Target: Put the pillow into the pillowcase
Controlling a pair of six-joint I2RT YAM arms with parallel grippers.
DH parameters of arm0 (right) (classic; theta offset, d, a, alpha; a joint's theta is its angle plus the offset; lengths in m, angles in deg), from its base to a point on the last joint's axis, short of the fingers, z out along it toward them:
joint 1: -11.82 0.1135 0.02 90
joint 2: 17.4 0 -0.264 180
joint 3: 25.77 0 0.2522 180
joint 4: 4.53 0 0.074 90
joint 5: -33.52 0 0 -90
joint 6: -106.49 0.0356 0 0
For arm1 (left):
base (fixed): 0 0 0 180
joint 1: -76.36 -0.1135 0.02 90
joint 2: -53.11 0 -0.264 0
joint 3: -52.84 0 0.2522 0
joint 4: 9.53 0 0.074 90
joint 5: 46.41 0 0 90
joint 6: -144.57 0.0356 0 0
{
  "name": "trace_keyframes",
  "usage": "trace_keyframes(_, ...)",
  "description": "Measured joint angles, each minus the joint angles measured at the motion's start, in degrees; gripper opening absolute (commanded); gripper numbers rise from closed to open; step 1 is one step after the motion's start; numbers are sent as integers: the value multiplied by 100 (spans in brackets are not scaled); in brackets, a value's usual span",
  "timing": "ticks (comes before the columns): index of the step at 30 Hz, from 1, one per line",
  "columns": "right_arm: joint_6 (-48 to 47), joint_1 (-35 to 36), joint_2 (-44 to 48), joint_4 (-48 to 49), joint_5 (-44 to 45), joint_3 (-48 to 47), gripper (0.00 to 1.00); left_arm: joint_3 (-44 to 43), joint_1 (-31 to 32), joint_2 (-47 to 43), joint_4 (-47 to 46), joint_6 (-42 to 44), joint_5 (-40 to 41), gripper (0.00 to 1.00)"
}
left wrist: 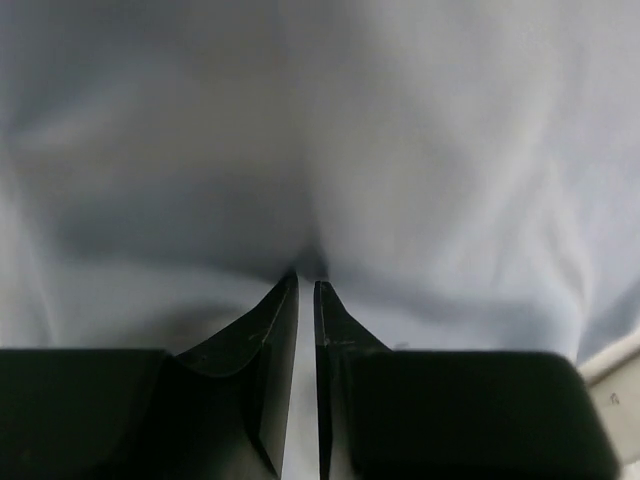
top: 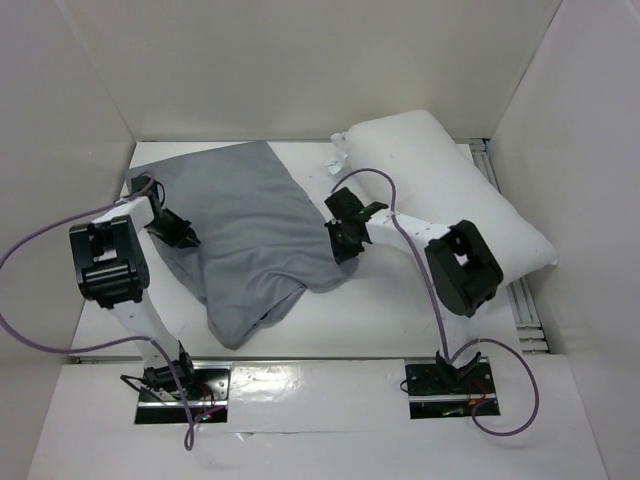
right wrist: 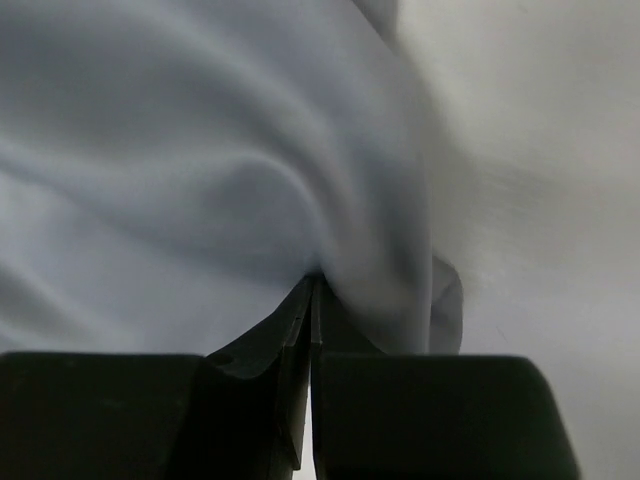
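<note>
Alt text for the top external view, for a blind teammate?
The grey pillowcase is pinched at its right edge by the right gripper; the left gripper is slightly open at its left edge. The white pillow lies outside it, back right.

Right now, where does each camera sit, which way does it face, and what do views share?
Top external: above and behind the arms, facing down on the table; both arms and bases show, pillowcase left of pillow.
Left wrist: on the left arm, facing along the left gripper, slightly open on a pillowcase fold.
Right wrist: on the right arm, facing along the right gripper, pinching pillowcase.
Shared: all three show the pillowcase; the top view also shows both grippers.
</note>
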State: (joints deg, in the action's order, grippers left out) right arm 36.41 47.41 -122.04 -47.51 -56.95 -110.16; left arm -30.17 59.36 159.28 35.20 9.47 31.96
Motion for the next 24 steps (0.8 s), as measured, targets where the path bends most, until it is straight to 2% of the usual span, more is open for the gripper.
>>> trace_keyframes(5,37,-66,-852,2,-28,-654,2,-999,-22,964,243,-9,-195,27)
trace_keyframes(14,33,-201,-2420,57,-195,-2918,1,-3215,11,2280,782,44,-109,31)
trace_keyframes(16,35,-212,-2688,50,-236,-3366,2,-3569,35,2424,835,140,70,36)
trace_keyframes(19,31,-221,-2785,28,-334,-3687,26,-3738,94,2398,973,343,376,49)
trace_keyframes(20,39,-225,-2730,26,-352,-3722,49,-3709,125,2306,1003,420,455,52)
trace_keyframes(21,39,-225,-2675,31,-367,-3735,59,-3609,170,2164,1027,492,535,55)
trace_keyframes(22,20,-225,-2544,22,-378,-3727,67,-3469,238,1965,1067,566,601,62)
trace_keyframes(24,50,-225,-2133,55,-382,-3532,78,-3069,479,1335,1147,743,776,66)
